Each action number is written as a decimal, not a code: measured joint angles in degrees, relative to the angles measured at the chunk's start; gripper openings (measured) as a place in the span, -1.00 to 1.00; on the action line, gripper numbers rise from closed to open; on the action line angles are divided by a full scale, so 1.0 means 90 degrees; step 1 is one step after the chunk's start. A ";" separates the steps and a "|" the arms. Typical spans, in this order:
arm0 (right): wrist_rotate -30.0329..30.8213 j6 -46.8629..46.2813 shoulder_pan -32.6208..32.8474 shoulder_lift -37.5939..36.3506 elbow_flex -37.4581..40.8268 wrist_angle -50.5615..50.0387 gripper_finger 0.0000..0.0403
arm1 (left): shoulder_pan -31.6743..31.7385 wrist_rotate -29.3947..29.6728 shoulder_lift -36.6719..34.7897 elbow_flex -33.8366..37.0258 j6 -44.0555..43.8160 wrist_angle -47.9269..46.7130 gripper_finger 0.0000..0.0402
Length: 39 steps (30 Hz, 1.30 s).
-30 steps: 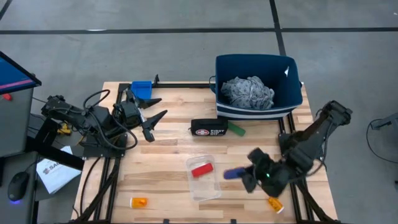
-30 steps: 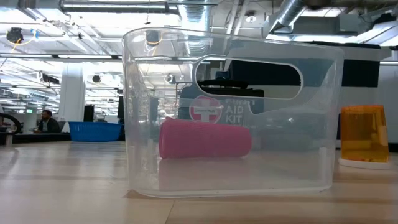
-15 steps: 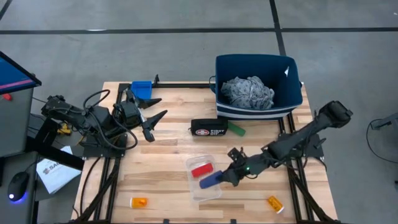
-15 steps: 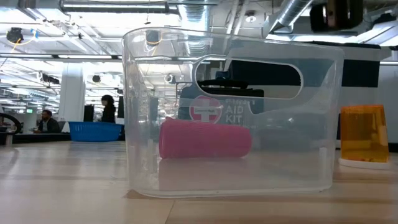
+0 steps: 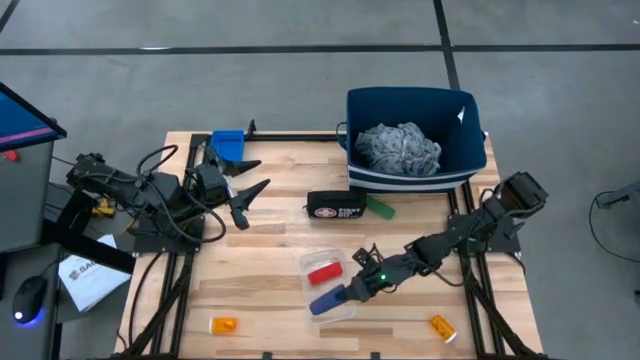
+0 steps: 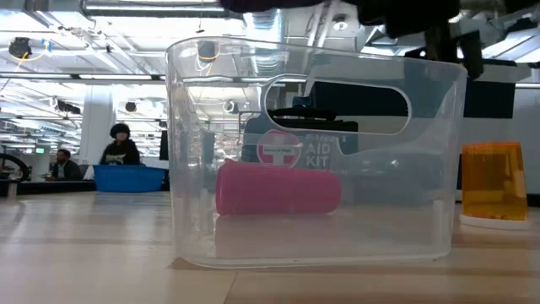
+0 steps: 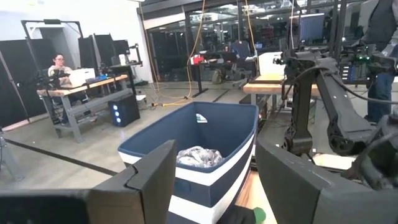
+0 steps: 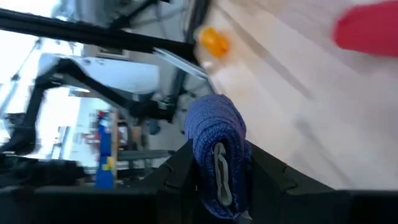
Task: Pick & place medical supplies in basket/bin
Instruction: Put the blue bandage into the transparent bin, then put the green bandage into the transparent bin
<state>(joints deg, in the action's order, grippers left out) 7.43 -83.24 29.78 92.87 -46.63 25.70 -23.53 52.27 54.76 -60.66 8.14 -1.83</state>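
My right gripper [image 5: 342,293] is shut on a blue roll [image 5: 322,302] over the near end of a clear plastic tub [image 5: 345,312]. A red roll [image 5: 323,271] lies on the tub's floor and shows through its wall in the low view [image 6: 278,190]. The navy bin [image 5: 463,165] stands at the far right with the grey cloth [image 5: 400,147] inside it. A green roll [image 5: 380,207] lies on the table beside a black first-aid pouch [image 5: 336,206]. Two orange pill bottles [image 5: 223,325] [image 5: 441,326] lie near the near edge. My left gripper [image 5: 247,186] waits open at the left. My right gripper pinches the blue roll [image 8: 216,134] between its two fingers [image 8: 180,171], and the roll's free end sticks out past the fingertips. The fingers come slanting from the table's right, lying along the roll. The roll is lifted clear, above the clear tub.
A blue tray [image 5: 228,142] sits at the far left corner. In the left wrist view the bin [image 7: 205,180] and the right arm [image 7: 323,93] stand ahead. One orange bottle [image 6: 492,186] stands right of the tub. Bare wood lies between tub and left arm.
My right gripper has carried the blue roll from the table's right side toward the left and a little toward the near edge. The arm has stretched out, and the roll now hangs over the clear tub. The gripper has stayed shut on it.
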 joint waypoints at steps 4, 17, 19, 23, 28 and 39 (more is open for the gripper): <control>-0.0020 -0.0091 0.0005 0.0289 0.0017 0.0090 -0.49 | -0.0001 0.0000 0.0000 -0.0002 -0.0005 0.0005 0.04; -0.0016 -0.0042 -0.0202 0.0380 0.0007 0.0135 -0.49 | -0.0002 0.0000 -0.0002 -0.0002 0.0014 -0.0136 0.04; -0.0010 -0.0037 -0.0206 0.0380 0.0007 0.0096 -0.48 | -0.0002 0.0002 -0.0002 -0.0002 0.0016 -0.0170 0.04; -0.0009 -0.0040 -0.0236 0.0380 0.0007 0.0027 -0.33 | -0.0001 0.0067 -0.0002 -0.0002 0.0019 -0.0298 0.04; -0.0006 -0.0071 -0.0240 0.0380 0.0007 0.0028 -0.02 | -0.0001 0.0083 -0.0002 -0.0002 0.0051 -0.0323 0.04; 0.0012 0.0171 -0.0403 0.0074 0.0008 -0.0333 0.14 | -0.0001 0.0080 -0.0002 -0.0002 0.0111 -0.0325 0.04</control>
<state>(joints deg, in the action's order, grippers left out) 7.54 -81.70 26.16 93.54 -46.56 22.70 -23.54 52.99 54.74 -60.69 9.14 -4.75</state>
